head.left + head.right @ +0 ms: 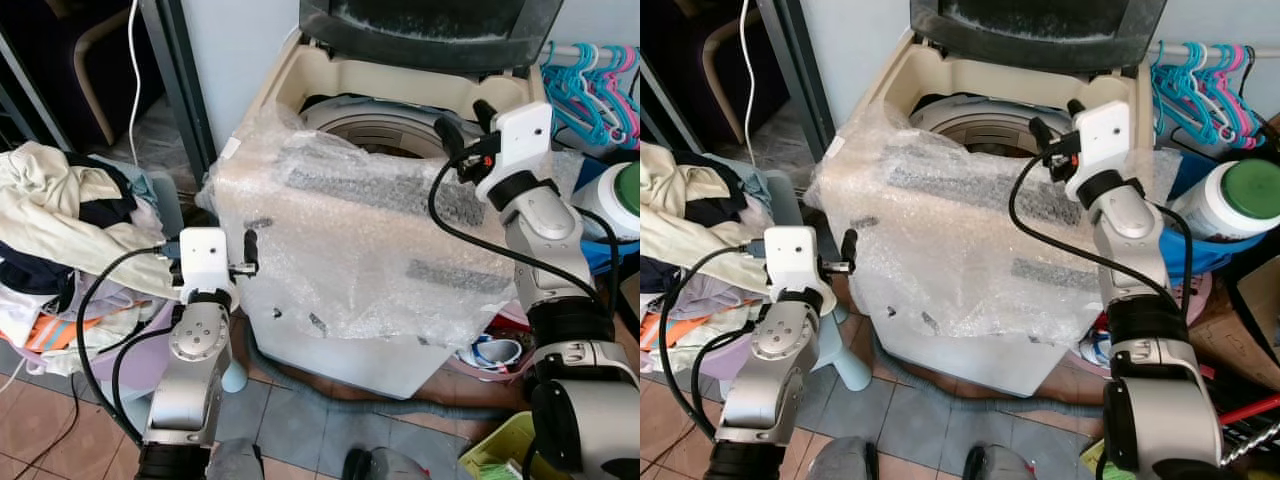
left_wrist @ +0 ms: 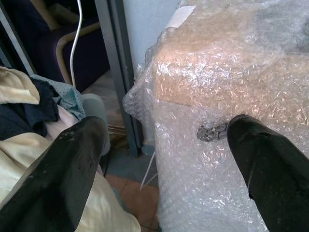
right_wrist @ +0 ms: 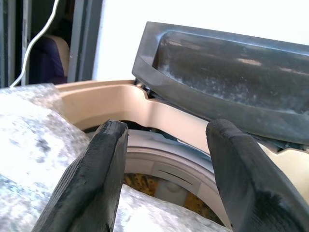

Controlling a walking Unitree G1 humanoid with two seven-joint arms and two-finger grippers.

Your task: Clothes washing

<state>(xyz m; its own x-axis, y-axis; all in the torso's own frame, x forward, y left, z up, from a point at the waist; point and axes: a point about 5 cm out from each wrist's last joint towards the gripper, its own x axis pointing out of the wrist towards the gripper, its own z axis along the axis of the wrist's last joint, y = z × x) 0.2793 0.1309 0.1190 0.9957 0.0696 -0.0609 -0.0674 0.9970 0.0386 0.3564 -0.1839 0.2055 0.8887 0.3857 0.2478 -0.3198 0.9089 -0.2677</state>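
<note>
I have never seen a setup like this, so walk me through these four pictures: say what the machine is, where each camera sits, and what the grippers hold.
This is a humanoid robot with two silver arms facing a top-loading washing machine, lid raised, its front and top wrapped in bubble wrap.

Two pictures come from cameras in its head, looking down. The other two come from cameras on the wrists, looking along each gripper's black fingers.

The left gripper is low, beside the machine's front corner, open and holding nothing. A pile of clothes lies to its left. The right gripper is raised at the drum opening, also open and empty.
</note>
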